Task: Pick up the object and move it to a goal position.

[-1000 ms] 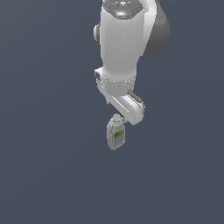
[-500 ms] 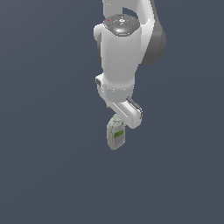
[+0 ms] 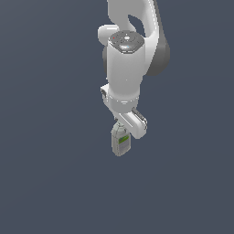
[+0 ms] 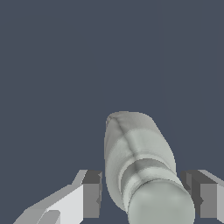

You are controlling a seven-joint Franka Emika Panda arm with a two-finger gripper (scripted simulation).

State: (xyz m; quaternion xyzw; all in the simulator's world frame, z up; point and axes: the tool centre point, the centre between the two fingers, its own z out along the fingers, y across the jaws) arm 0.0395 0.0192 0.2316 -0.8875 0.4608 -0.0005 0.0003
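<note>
exterior high overhead, wrist close above bottle

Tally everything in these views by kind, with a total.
Plastic bottle: 1
Gripper: 1, one finger either side of the bottle's neck, gaps showing
Robot arm: 1
Total: 3

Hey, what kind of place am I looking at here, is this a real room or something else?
Likely a simulated test scene, not a real room: a flat, featureless slate-grey ground fills both views, with only a white robot arm, its gripper and a small bottle between the fingers.
</note>
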